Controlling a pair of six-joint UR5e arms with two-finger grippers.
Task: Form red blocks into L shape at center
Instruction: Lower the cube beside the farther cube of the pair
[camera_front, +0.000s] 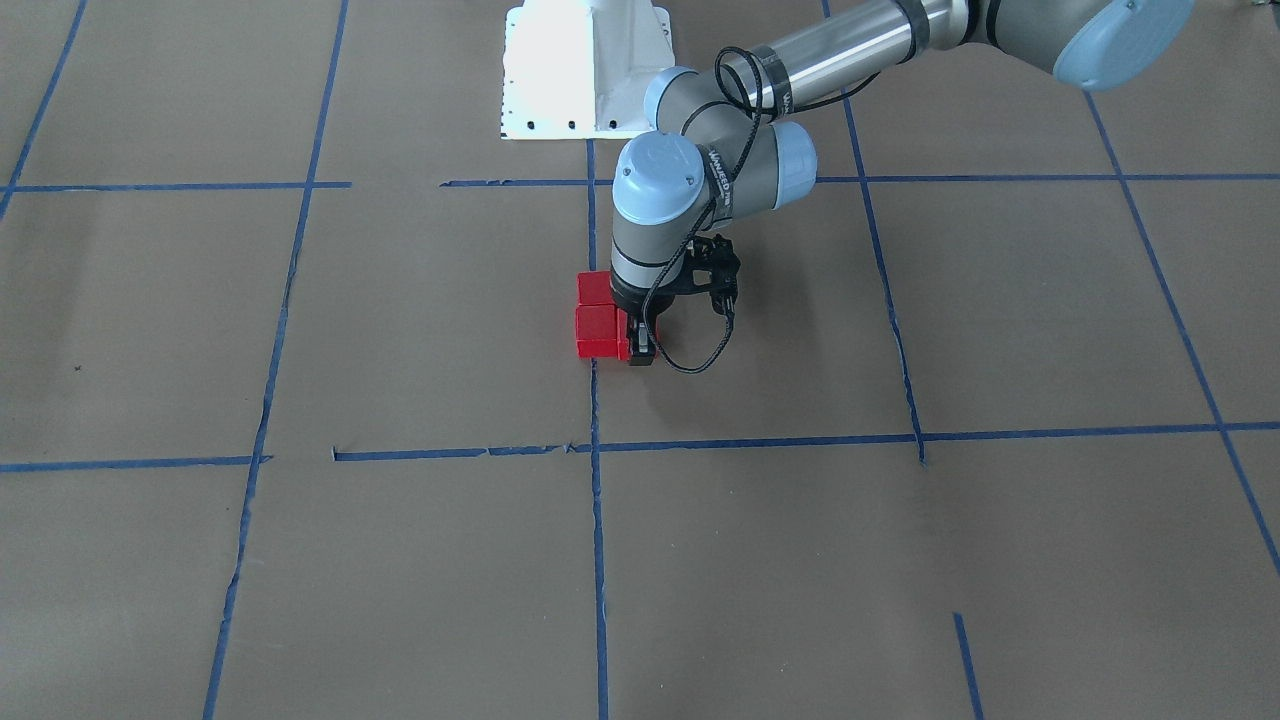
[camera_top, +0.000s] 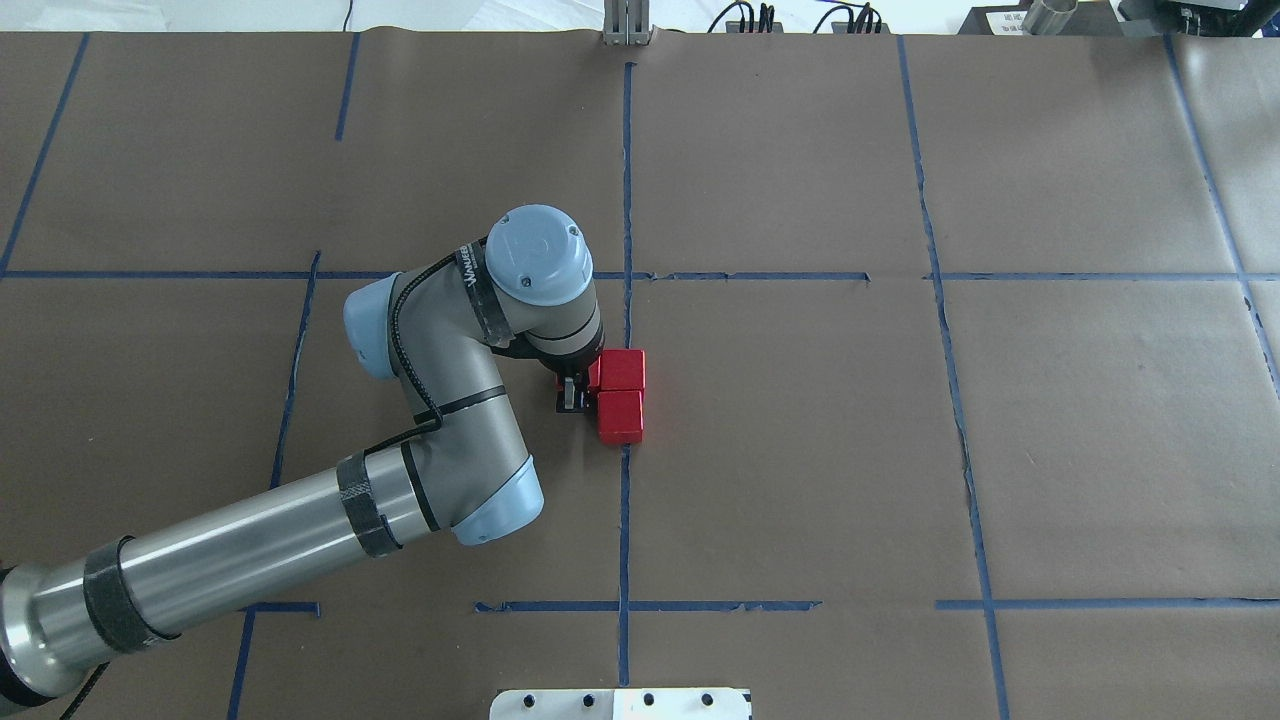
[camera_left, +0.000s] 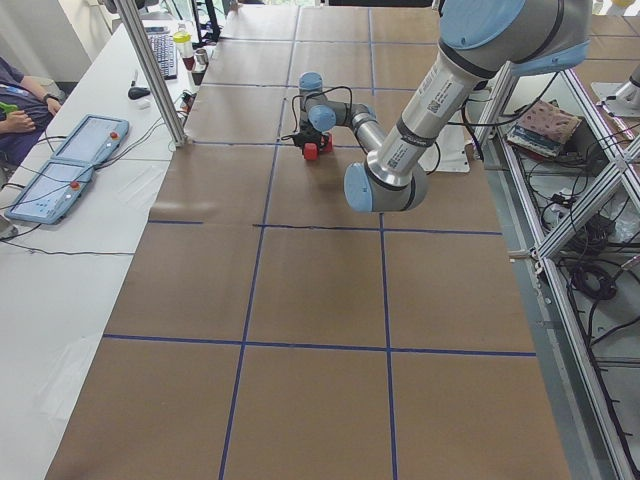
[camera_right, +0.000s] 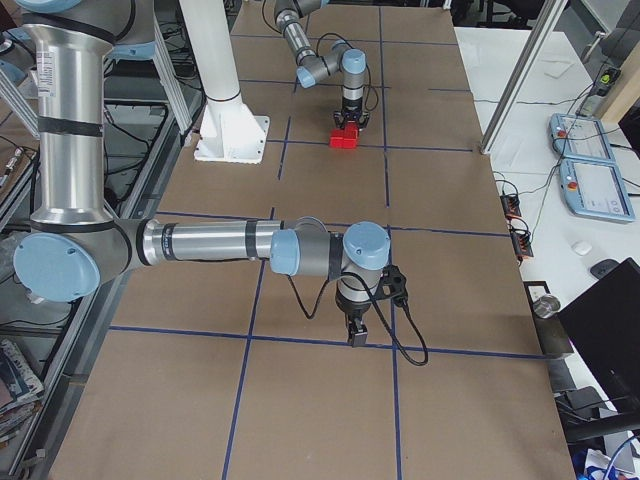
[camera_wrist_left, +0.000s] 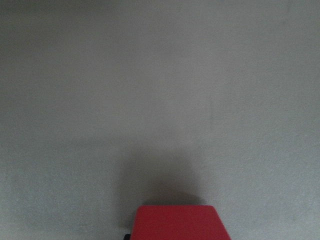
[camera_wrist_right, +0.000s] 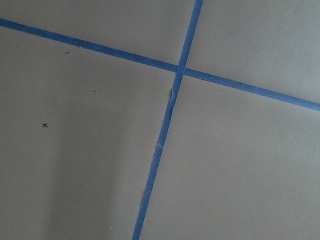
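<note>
Centre rectangle of the brown-paper bench: open paper lies on every side of the small matte bright red cubes except the robot's left, where the left claw stands against them. The cubes sit on the vertical blue tape line, nearer the rectangle's far edge. Count: two cubes touching along the line, a third cube mostly hidden under the left claw. That claw grips it; it cannot be told how the right claw, well apart, is set.
</note>
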